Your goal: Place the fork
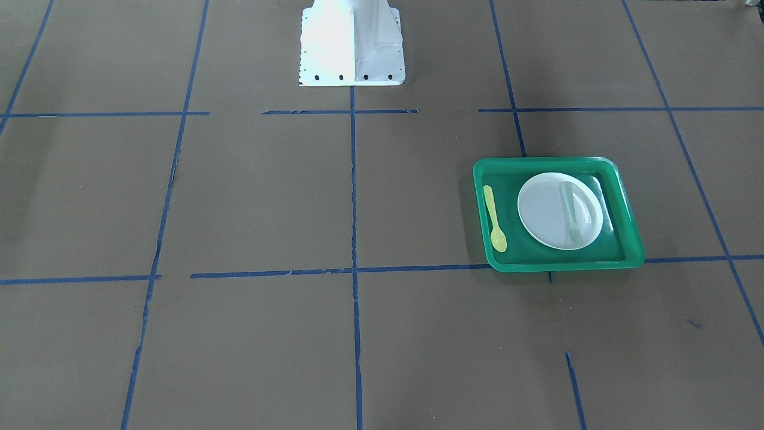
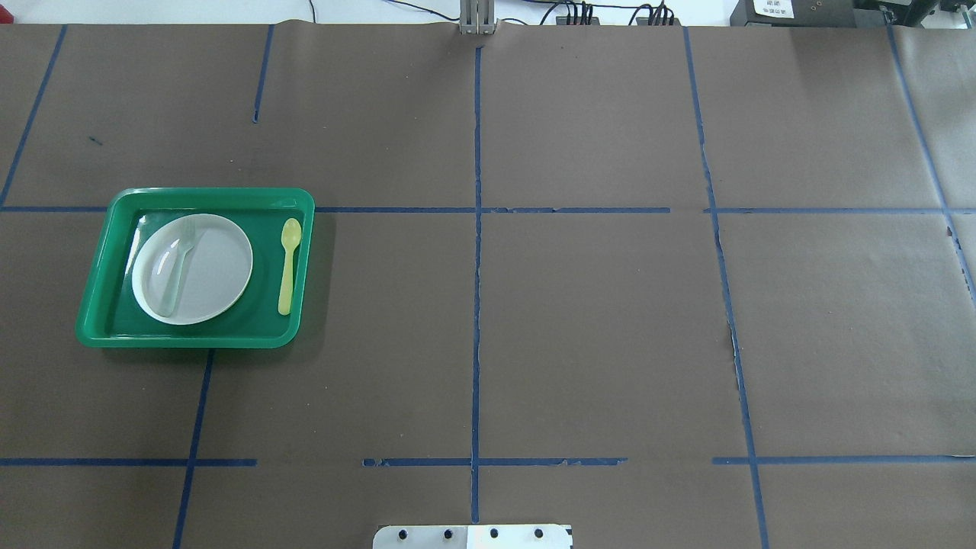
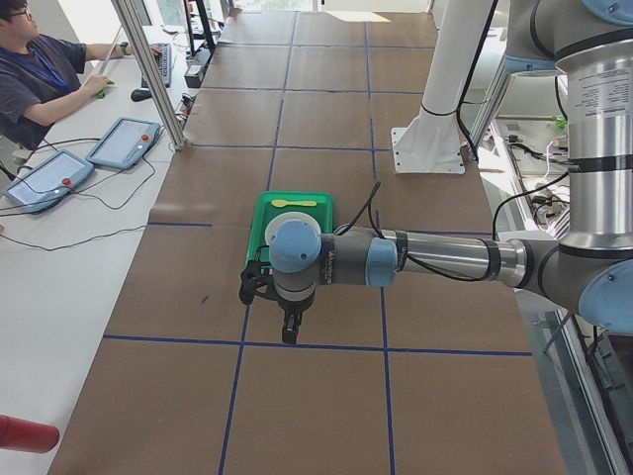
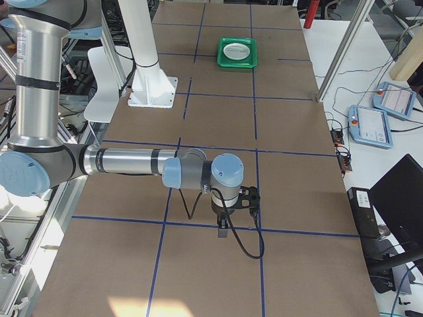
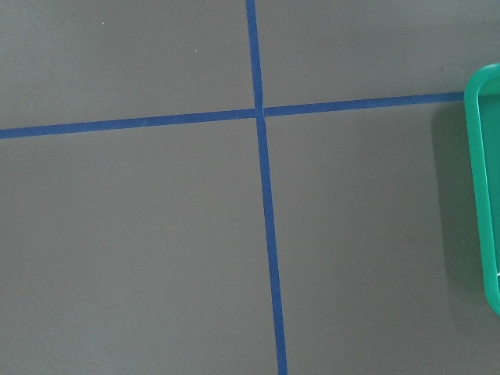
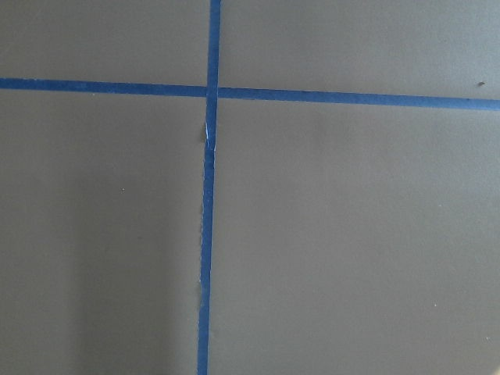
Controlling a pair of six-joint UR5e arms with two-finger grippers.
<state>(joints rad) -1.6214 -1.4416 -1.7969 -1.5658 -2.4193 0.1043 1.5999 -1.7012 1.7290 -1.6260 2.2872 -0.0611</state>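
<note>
The pale translucent fork (image 2: pixel 177 267) lies on the left part of the round white plate (image 2: pixel 210 274), tines toward the far side; it also shows in the front-facing view (image 1: pixel 572 209). The plate sits in a green tray (image 2: pixel 194 340). My left gripper (image 3: pixel 287 332) hangs high over the table on the near side of the tray in the exterior left view; I cannot tell whether it is open or shut. My right gripper (image 4: pixel 225 231) hangs over the far end of the table from the tray; I cannot tell its state either. Neither wrist view shows fingers.
A yellow plastic spoon (image 2: pixel 288 263) lies in the tray to the right of the plate. The tray's rim (image 5: pixel 484 195) shows at the right edge of the left wrist view. Blue tape lines cross the brown table. The white robot base (image 1: pixel 352 45) stands at the table's edge.
</note>
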